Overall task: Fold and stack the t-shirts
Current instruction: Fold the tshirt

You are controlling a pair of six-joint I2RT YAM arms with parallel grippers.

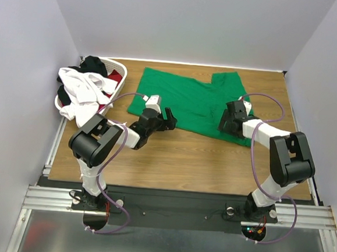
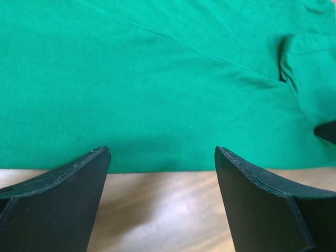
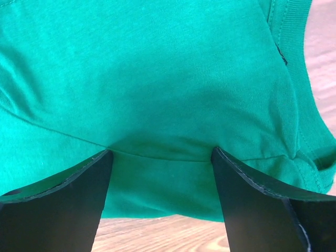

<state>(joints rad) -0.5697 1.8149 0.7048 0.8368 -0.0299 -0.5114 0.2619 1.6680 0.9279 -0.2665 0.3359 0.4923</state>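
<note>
A large bright green t-shirt (image 1: 182,98) lies spread on the wooden table. My left gripper (image 1: 169,119) is open and empty, low over bare wood just short of the shirt's near edge; in the left wrist view (image 2: 161,152) the green cloth (image 2: 157,79) fills the frame beyond the fingertips. My right gripper (image 1: 226,124) is open over the shirt's near right part; in the right wrist view (image 3: 161,152) its fingers straddle a fold of green cloth (image 3: 157,68) near the hem, not closed on it. White (image 1: 83,93), black (image 1: 94,65) and red (image 1: 117,76) shirts are heaped in the basket.
The white lattice laundry basket (image 1: 124,71) stands at the far left, with clothes spilling over its near rim. White walls enclose the table on the left, back and right. Bare wood (image 1: 200,163) lies between the shirt and the arm bases.
</note>
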